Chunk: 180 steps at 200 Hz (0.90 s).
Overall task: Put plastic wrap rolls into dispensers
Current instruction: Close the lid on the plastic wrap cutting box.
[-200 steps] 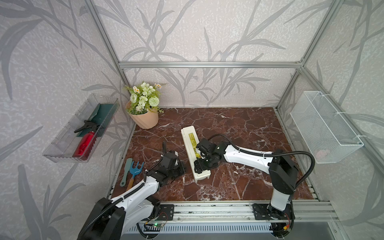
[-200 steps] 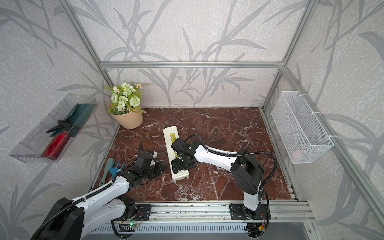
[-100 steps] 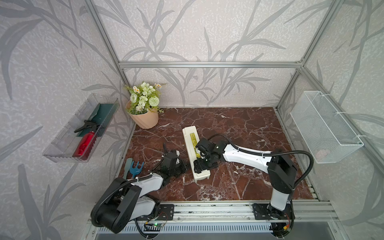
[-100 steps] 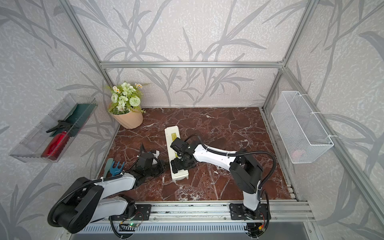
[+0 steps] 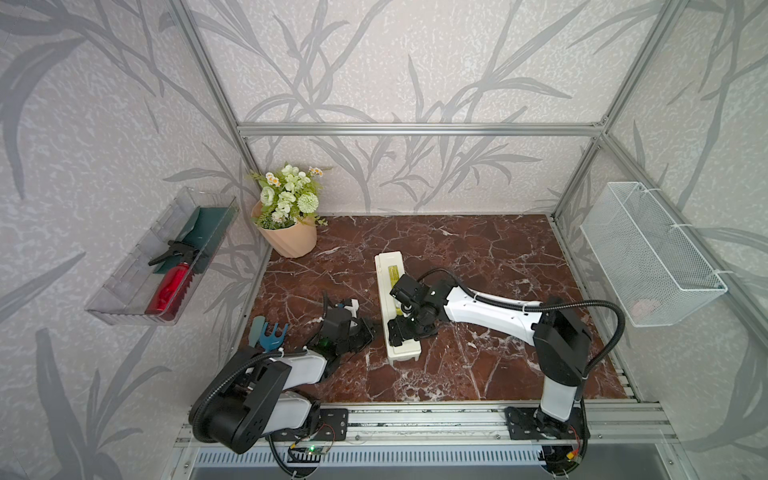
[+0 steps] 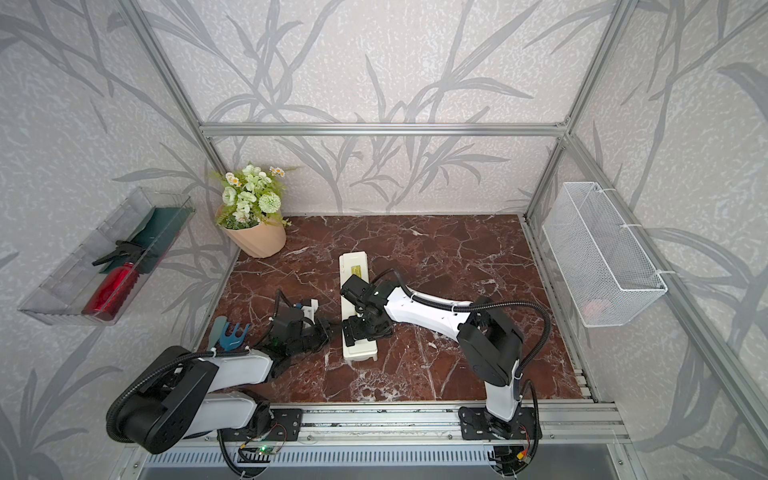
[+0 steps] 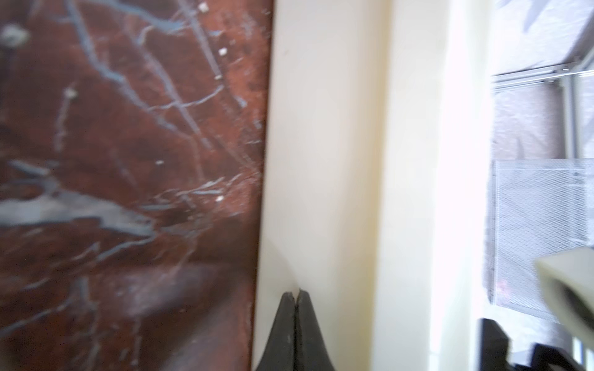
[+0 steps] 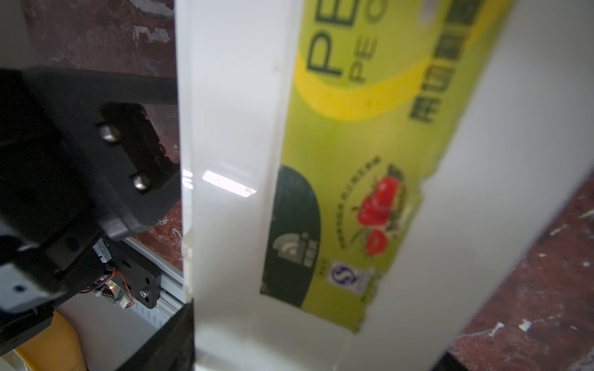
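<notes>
Open marble floor (image 5: 478,257) right of dispenser (image 5: 388,266)

Marble tabletop (image 5: 478,249) carries dispenser (image 5: 386,266); flowerpot (image 5: 291,239); garden fork (image 5: 272,334).

Both arms: white link shells with black joint housings, black wrist units and black grippers. Left arm (image 5: 266,374) and right arm (image 5: 519,320) each carry a black corrugated cable looped from shoulder to forearm, fastened with white ties. Black base plates bolted to the aluminium rail (image 5: 415,419). Two silver screws show on the black gripper housing (image 8: 125,157), upper left of the right wrist frame.
</notes>
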{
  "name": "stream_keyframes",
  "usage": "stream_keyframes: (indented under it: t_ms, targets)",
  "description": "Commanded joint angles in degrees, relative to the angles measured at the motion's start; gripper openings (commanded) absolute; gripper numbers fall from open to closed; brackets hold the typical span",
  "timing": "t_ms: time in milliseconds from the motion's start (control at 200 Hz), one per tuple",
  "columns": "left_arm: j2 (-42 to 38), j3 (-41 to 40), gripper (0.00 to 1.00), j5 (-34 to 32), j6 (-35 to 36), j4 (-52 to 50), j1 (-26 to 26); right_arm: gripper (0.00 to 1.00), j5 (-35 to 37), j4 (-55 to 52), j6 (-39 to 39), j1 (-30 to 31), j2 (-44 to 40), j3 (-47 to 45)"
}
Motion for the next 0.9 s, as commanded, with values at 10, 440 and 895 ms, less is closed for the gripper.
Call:
stream_keyframes:
  t_ms: [10, 440, 895]
  targets:
    - [-3.3, 0.8, 0.0, 10.6, -1.8, 5.0, -1.6, 0.83, 2.7, -2.1, -5.3, 1.6, 6.0, -2.2]
    - [-17.4, 10.9, 0.05, -0.4, 10.8, -36.7, -1.0, 0.89, 4.2, -5.3, -7.4, 0.6, 4.3, -0.4]
    - [0.7, 31.5, 0.32, -4.9, 20.8, -41.7, 5.2, 1.0, 2.2, -5.3, -14.8, -5.1, -2.2, 1.5]
